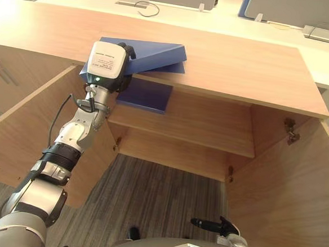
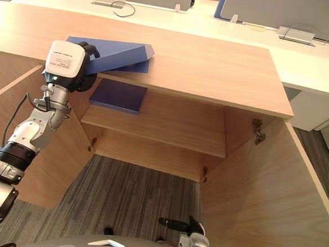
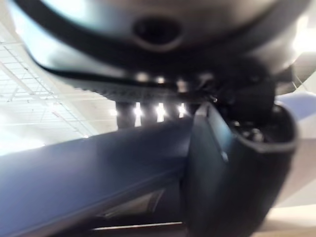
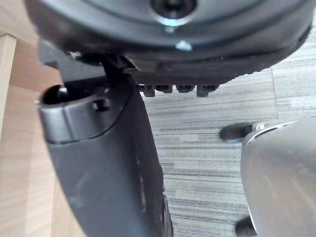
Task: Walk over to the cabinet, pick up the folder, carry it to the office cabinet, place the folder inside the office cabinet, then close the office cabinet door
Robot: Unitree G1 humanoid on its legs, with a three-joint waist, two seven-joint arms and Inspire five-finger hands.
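Note:
The blue folder (image 1: 152, 57) rests tilted on the front edge of the wooden cabinet top (image 1: 242, 67). One blue panel lies above the top. A second blue panel (image 1: 146, 95) shows below the edge, over the inner shelf (image 1: 198, 126). My left hand (image 1: 124, 53) is at the folder's left end, with its thumb (image 3: 232, 173) curled against the dark blue cover (image 3: 89, 173). My right hand (image 1: 214, 224) hangs low by the open right door with straight fingers, holding nothing; its thumb (image 4: 103, 163) is close up in the right wrist view.
Both cabinet doors stand open: the left door (image 1: 23, 125) beside my left arm, the right door (image 1: 284, 188) at the right. Grey striped carpet (image 1: 159, 196) lies in front. Behind the cabinet is a white desk (image 1: 228, 20) with screen stands and a cable.

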